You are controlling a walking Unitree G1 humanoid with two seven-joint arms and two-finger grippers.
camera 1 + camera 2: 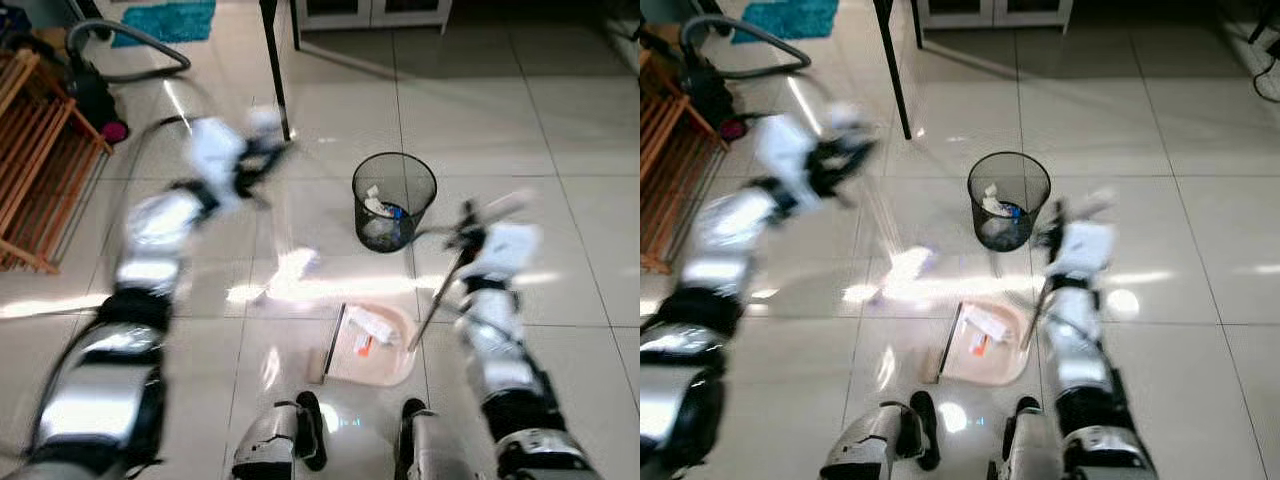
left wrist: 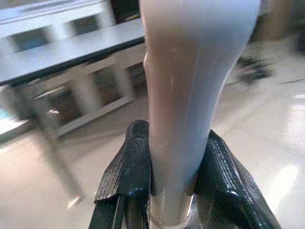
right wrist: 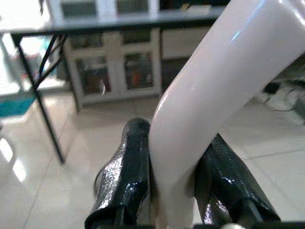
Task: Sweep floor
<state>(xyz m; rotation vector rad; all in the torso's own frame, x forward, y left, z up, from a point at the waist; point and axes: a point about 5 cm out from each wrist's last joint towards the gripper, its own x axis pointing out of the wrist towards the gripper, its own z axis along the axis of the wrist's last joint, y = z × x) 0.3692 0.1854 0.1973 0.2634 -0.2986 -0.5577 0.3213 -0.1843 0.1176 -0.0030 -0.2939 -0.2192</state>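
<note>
Pale tile (image 1: 480, 110) lies open toward upper right. Mid-frame, the wire bin (image 1: 394, 200) stands above the dustpan (image 1: 372, 343). Right gripper (image 3: 174, 183) clamps the dustpan's handle (image 3: 209, 90); left gripper (image 2: 176, 186) clamps the broom handle (image 2: 190, 95), upper left.

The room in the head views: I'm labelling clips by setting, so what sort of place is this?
Probably a room in a home: glossy tiled floor, a mesh wastebasket, a vacuum cleaner beside a wooden rack, and a teal rug.
</note>
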